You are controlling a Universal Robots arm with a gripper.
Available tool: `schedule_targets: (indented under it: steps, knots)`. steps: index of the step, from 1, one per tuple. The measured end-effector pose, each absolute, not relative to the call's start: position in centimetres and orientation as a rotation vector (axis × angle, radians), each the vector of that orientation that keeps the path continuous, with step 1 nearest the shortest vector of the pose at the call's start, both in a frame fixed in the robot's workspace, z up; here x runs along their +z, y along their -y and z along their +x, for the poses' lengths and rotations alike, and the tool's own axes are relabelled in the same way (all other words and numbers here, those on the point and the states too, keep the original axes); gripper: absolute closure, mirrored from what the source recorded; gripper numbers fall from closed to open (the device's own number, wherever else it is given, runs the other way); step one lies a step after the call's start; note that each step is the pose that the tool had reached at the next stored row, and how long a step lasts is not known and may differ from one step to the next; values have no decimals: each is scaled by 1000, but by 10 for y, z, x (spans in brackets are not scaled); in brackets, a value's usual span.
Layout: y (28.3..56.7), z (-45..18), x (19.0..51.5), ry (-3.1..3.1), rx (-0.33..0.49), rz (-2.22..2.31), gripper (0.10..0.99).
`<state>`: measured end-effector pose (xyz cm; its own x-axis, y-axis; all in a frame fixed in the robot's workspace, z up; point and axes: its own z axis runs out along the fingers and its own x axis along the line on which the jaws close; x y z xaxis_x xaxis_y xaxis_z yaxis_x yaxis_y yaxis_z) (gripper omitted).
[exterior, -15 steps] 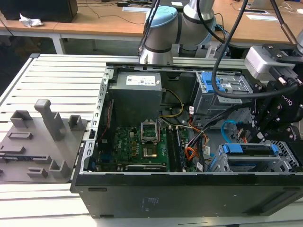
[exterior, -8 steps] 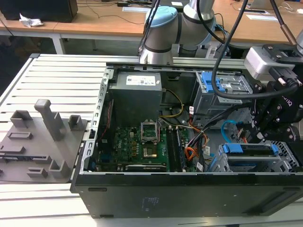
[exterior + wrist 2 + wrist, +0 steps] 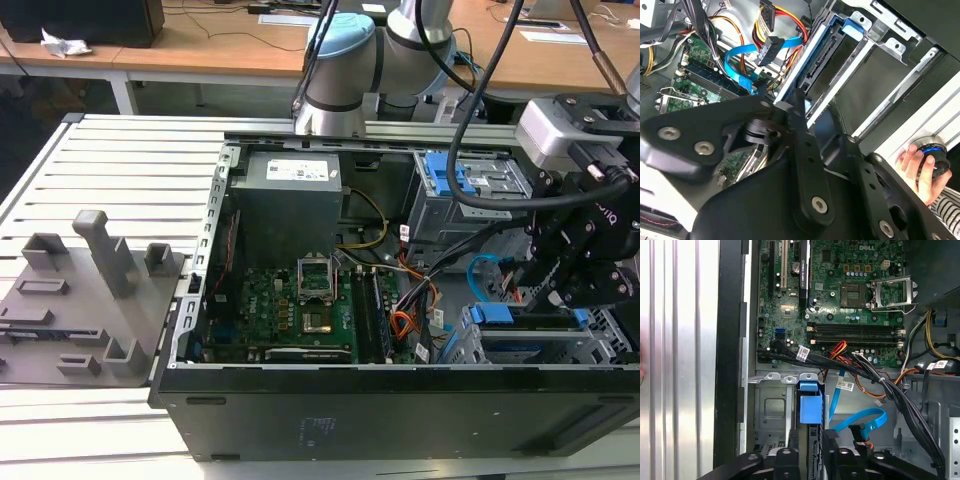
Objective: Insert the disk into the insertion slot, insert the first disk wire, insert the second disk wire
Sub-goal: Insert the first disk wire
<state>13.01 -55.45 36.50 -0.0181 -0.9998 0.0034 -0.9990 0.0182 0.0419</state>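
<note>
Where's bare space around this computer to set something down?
The slatted table is bare beyond the grey fixture, up to the computer case, on the exterior view's left. Crowded: the drive cage corner, with orange and red wires, light-blue cable and gripper.

Driving this one remotely, so here's how the arm (image 3: pixel 330 100) is looking: silver-grey tube joints, one of them wearing a light-blue cap (image 3: pixel 345 40), with thick black cables (image 3: pixel 452 150) drooping off it in loops. A pale grey box (image 3: pixel 545 130) is sitting at the wrist. The gripper (image 3: pixel 572 285) is showing up all matte black with white lettering running down its side, and in the second wrist view its chunky links (image 3: pixel 805 165) are sporting round silver screws (image 3: pixel 704 147).
</note>
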Motion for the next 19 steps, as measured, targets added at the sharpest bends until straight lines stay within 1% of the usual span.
schedule_targets:
  steps: [1,8,14,19]
  knots:
    - [554,130,365,2219,-43,2179,725]
    - [554,154,365,2218,-44,2178,725]
    - [552,156,372,2218,-44,2178,725]
    - [526,156,372,2218,-44,2178,725]
